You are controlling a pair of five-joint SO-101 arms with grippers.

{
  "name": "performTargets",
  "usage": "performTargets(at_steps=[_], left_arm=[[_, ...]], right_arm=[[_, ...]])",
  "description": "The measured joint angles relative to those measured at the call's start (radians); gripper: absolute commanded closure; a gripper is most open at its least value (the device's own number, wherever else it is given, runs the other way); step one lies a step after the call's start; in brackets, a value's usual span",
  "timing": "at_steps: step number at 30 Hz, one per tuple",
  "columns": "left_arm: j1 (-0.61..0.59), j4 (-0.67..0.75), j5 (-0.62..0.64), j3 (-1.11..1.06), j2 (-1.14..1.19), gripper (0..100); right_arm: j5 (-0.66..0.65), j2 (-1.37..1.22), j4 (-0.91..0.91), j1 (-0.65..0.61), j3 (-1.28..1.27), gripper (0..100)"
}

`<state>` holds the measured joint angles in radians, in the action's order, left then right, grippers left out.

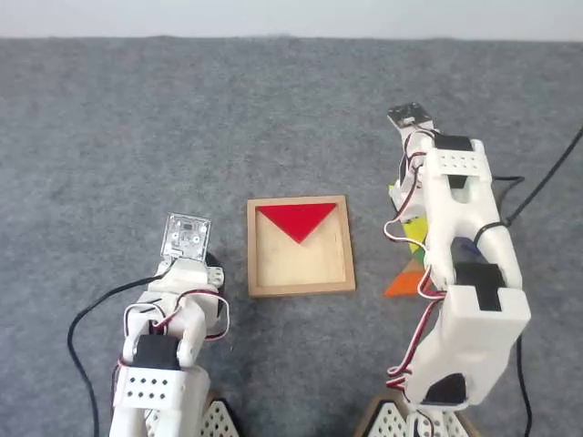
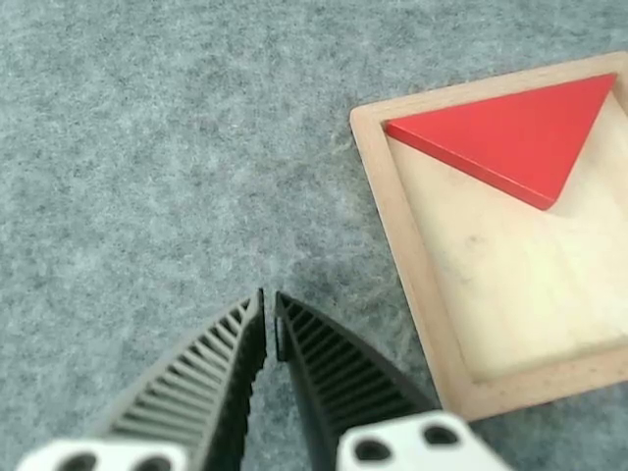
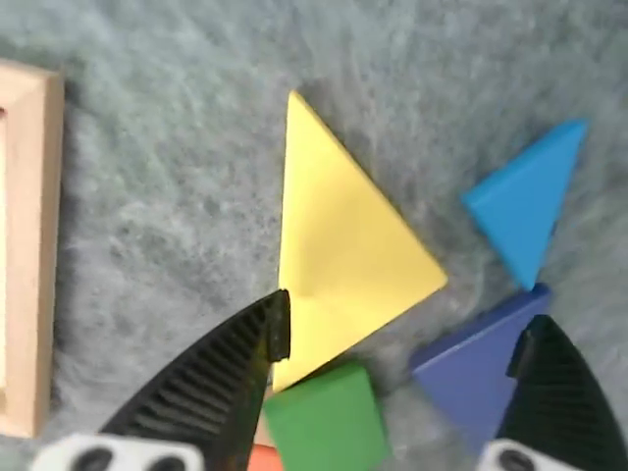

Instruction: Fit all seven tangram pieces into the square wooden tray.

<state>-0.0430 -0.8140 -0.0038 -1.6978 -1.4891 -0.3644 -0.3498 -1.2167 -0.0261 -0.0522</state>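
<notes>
The right claw (image 3: 407,334) hangs spread wide over one yellow triangle (image 3: 339,245). Crowding that triangle are one green piece (image 3: 324,417), one dark blue piece (image 3: 481,368), one light blue triangle (image 3: 525,201) and one orange piece (image 3: 263,459). These five lie loose on the grey surface (image 1: 137,137) beside the tray (image 1: 301,289), and the right arm covers most of them from above. The tray holds one red triangle (image 1: 297,218) against its far rim. The left claw (image 2: 270,304) is pinched together and empty, on the tray's other side.

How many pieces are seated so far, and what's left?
Done: only the red triangle sits in the tray. In hand: nothing gripped; right jaws open over the yellow triangle. Remaining: it, plus the green piece, orange piece, light blue triangle, dark blue piece.
</notes>
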Motion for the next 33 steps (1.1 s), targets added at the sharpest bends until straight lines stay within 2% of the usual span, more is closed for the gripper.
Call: performTargets(at_steps=[5,12,16,23,33], left_arm=[[0.000,0.000,0.000,0.000,0.000,99],[0.000,0.000,0.000,0.000,0.000,99],[0.000,0.000,0.000,0.000,0.000,99],[0.000,0.000,0.000,0.000,0.000,99],[0.000,0.000,0.000,0.000,0.000,99]], right_arm=[[-0.043,-0.066,0.034,-0.005,0.005,66.0],[-0.104,-0.213,0.031,-0.009,0.135,66.2],[-0.107,-0.250,0.002,-0.009,0.195,66.5],[-0.107,-0.258,-0.009,-0.009,0.203,75.2],[-0.080,-0.267,-0.068,-0.011,0.241,72.7]])
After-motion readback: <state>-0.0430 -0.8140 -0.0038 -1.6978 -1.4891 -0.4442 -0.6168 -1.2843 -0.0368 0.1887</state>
